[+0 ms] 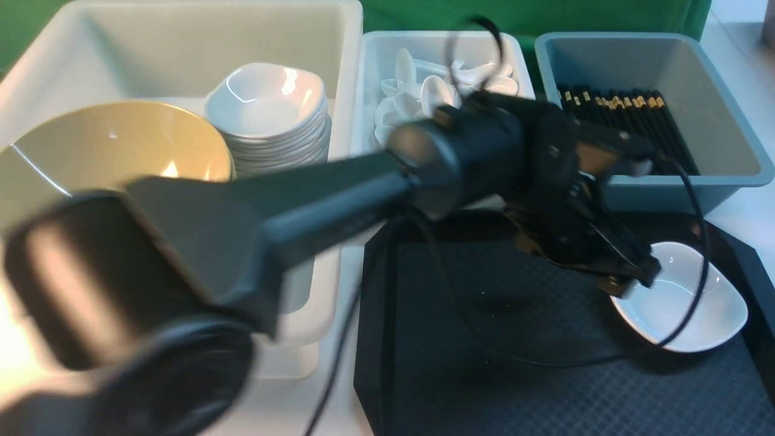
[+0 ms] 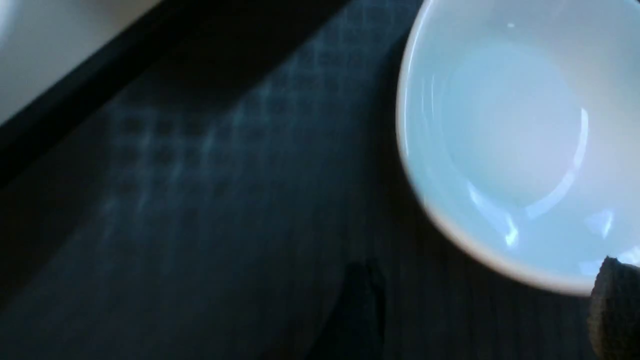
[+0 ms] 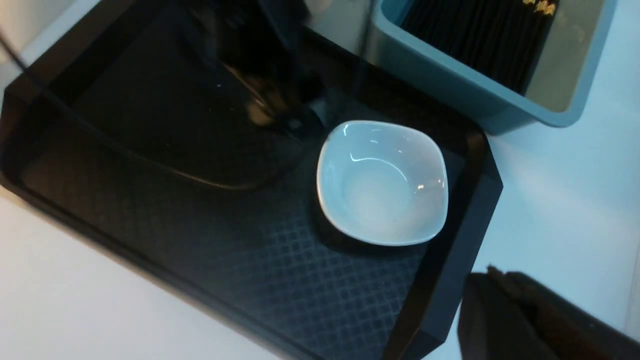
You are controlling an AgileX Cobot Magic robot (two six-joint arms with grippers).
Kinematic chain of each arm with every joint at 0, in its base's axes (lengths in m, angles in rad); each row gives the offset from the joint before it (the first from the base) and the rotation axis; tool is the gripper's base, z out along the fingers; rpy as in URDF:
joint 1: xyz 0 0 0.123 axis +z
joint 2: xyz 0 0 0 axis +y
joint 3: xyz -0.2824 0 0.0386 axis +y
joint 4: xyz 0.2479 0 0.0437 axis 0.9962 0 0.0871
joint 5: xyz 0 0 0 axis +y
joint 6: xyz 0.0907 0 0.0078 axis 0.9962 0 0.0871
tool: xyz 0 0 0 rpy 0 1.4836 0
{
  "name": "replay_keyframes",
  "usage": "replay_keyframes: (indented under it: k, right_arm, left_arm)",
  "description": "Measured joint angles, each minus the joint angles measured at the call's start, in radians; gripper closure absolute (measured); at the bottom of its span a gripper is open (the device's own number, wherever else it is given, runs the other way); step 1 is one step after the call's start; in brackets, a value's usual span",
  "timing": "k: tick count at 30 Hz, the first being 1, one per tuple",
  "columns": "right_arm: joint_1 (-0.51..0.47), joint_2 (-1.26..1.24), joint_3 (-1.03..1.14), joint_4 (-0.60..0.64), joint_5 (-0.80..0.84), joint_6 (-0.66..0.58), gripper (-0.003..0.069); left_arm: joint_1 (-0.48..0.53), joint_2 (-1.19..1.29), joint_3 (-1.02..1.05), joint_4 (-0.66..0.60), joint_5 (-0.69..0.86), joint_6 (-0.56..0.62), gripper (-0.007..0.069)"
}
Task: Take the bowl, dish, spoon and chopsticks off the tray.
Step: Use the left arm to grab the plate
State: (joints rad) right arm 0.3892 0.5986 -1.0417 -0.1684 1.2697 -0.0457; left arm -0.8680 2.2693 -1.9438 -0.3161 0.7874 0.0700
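Blurred and huge at the near left of the front view, the left arm (image 1: 272,212) stretches across the tray (image 1: 484,375) to its right side. One dish (image 1: 690,309) sits there, mouth up and flat on the tray's diamond-textured floor, just inside the right rim and toward the far edge. It is a rounded square with no clear long axis.

The left fingers (image 1: 629,275) hang at the dish's rim on the side facing the tray's middle. In the left wrist view one fingertip (image 2: 615,310) shows over that rim at the lower right corner of the picture, so the fingers stand spread, pinching nothing. Whether they touch the dish cannot be told.

The right fingers (image 3: 500,305) are pressed together and empty, outside the tray's right rim, above the white tabletop (image 3: 75,300).

Three containers stand past the tray's far edge:
- A white tub (image 1: 181,36), left of the tray, holds one stack of khaki bowls (image 1: 109,151) and one stack of white dishes (image 1: 266,103).
- A smaller tub (image 1: 375,60) holds a heap of spoons (image 1: 424,91).
- A bin (image 1: 726,151) holds a row of chopsticks (image 1: 623,121), their long axes running away from the tray with the gold bands at the far ends.
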Motion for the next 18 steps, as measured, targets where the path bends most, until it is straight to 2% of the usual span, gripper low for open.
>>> replay_keyframes:
  k: [8,12,15,16,17,18]
  right_arm:
    - [0.0,-0.01,0.063,-0.001,0.0,0.001,0.0624]
    - [0.0,-0.01,0.073,-0.001,0.0,0.001,0.0624]
    - [0.0,-0.01,0.073,-0.001,0.0,-0.002,0.0624]
    - [0.0,-0.01,0.073,-0.001,-0.001,-0.003,0.0624]
    - [0.0,-0.01,0.073,-0.001,-0.001,-0.003,0.0624]
    - [0.0,-0.01,0.073,-0.001,-0.001,-0.003,0.0624]
  left_arm:
    - [-0.015,0.218,-0.291,-0.008,0.018,-0.048,0.0109]
    - [-0.015,0.25,-0.325,0.017,0.021,-0.08,0.0144]
    - [-0.015,0.254,-0.33,0.029,0.039,-0.084,0.0328]
    - [-0.015,0.254,-0.332,0.036,0.054,-0.077,0.0423]
    - [-0.015,0.254,-0.334,0.037,0.054,-0.07,0.0423]
    - [-0.015,0.249,-0.347,0.035,0.085,-0.055,0.053]
